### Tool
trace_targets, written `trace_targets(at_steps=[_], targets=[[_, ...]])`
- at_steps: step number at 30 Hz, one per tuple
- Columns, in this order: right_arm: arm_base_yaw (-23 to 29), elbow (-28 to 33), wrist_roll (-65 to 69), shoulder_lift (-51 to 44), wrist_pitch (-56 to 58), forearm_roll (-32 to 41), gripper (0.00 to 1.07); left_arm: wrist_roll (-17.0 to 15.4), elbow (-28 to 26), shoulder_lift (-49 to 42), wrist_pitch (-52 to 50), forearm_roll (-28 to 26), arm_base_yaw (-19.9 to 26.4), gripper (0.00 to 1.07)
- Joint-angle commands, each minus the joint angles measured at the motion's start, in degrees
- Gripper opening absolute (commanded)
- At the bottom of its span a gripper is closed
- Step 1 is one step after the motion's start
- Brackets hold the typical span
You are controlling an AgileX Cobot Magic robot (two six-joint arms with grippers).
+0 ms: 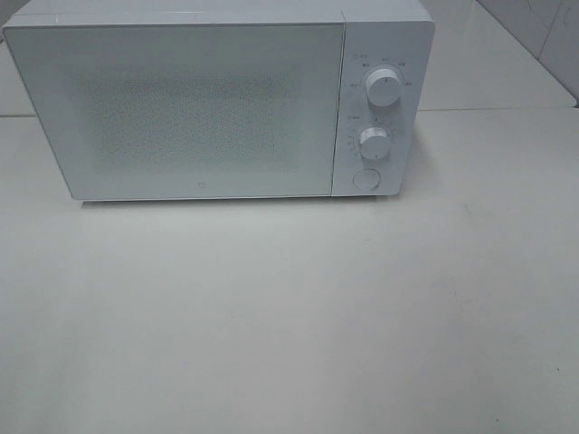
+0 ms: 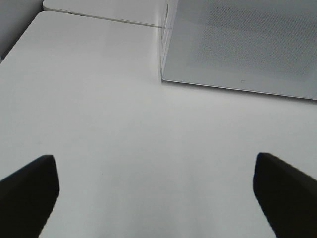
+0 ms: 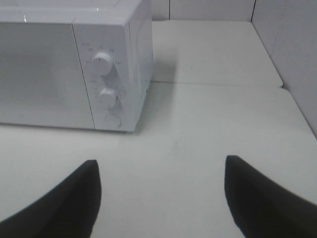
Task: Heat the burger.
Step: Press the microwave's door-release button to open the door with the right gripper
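The burger is out of view in every frame. A white microwave (image 1: 208, 99) stands at the back of the table with its door shut; its corner shows in the left wrist view (image 2: 237, 44) and its control side in the right wrist view (image 3: 74, 64). My left gripper (image 2: 156, 198) is open over bare table, with dark fingertips (image 2: 29, 193) far apart and nothing between them. My right gripper (image 3: 161, 198) is open too, empty, in front of the microwave's right end. Neither gripper shows in the exterior high view.
The microwave panel carries two round knobs (image 1: 384, 88) (image 1: 373, 141) and a round button (image 1: 365, 178). The white table (image 1: 289, 316) stretches in front. A tiled wall (image 3: 292, 49) rises at the right.
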Motion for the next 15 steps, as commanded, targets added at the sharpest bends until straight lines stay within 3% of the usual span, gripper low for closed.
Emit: trace_targets(at_steps=[1,15], targets=[[-0.29,-0.34,0.29,2.64,-5.67,0.0,0.68,0.17,0.17,-0.86,-0.06,-0.17,0.29,1.0],[-0.29,1.03,0.23,23.26,-23.15,0.0,0.68,0.17,0.17,-0.86,-0.06,-0.17,0.29,1.0]])
